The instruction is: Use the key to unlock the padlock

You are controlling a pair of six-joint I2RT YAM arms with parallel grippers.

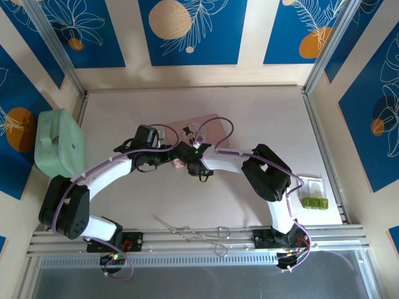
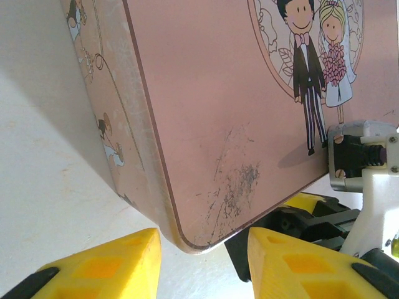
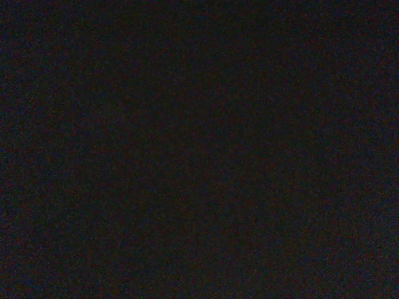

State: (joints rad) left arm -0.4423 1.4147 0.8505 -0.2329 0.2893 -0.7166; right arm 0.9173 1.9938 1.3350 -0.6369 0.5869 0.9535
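Observation:
The pink box [image 1: 209, 129] lies flat at the table's middle, its lid printed with a cartoon bride and groom [image 2: 315, 59]. My left gripper [image 2: 202, 265] is partly closed, and the box's scuffed near corner [image 2: 199, 240] sits just above the gap between its yellow fingers [image 2: 106, 265]. From above, my left gripper [image 1: 169, 159] and right gripper [image 1: 189, 164] meet at the box's front edge. A yellow finger [image 2: 310, 200] of the right gripper pokes out from under that edge. The right wrist view is black. Padlock and key are hidden.
A mint-green case [image 1: 59, 142] stands at the far left. Metal forceps [image 1: 193, 232] lie near the front rail. At the right edge, a white sheet [image 1: 321, 212] carries small green blocks [image 1: 315, 202]. Aluminium posts frame the table.

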